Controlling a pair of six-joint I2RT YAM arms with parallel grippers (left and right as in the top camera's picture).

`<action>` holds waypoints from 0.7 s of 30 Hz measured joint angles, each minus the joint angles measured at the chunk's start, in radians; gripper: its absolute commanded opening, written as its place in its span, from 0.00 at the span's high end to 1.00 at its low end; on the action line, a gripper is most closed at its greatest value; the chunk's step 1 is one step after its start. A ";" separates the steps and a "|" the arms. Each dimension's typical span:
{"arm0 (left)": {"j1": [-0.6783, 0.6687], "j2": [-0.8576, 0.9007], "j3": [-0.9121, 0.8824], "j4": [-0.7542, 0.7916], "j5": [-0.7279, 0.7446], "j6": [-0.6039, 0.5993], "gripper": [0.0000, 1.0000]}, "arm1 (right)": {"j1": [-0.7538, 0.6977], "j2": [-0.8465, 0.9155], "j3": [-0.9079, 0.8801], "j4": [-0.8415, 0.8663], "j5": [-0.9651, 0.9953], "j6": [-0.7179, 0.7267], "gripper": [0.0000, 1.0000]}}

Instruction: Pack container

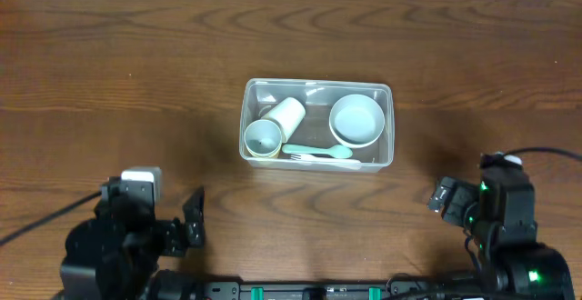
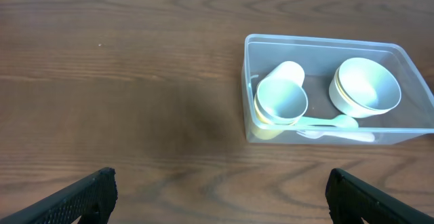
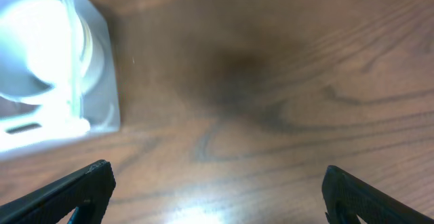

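Note:
The clear rectangular container (image 1: 317,87) stands at the middle of the wooden table. Inside lie a white cup on its side (image 1: 275,121), a white bowl (image 1: 356,119) and a pale green spoon (image 1: 316,153). The container also shows in the left wrist view (image 2: 325,45) with the cup (image 2: 281,100), the bowl (image 2: 366,86) and the spoon (image 2: 336,123), and blurred at the left of the right wrist view (image 3: 102,81). My left gripper (image 2: 220,195) is open and empty at the front left. My right gripper (image 3: 215,191) is open and empty at the front right.
The wooden table (image 1: 136,64) stretches around the container. Both arms are held up near the table's front edge, the left arm (image 1: 127,236) and the right arm (image 1: 500,218). A black rail (image 1: 318,291) runs along the front edge.

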 measured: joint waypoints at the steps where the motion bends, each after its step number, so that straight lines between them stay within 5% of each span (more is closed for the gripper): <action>1: 0.000 -0.019 -0.013 0.000 0.000 -0.003 0.02 | 0.000 -0.016 -0.001 0.007 0.003 0.006 0.01; 21: 0.000 -0.042 -0.030 0.002 -0.001 -0.016 0.02 | 0.000 -0.040 -0.001 0.036 -0.047 0.033 0.01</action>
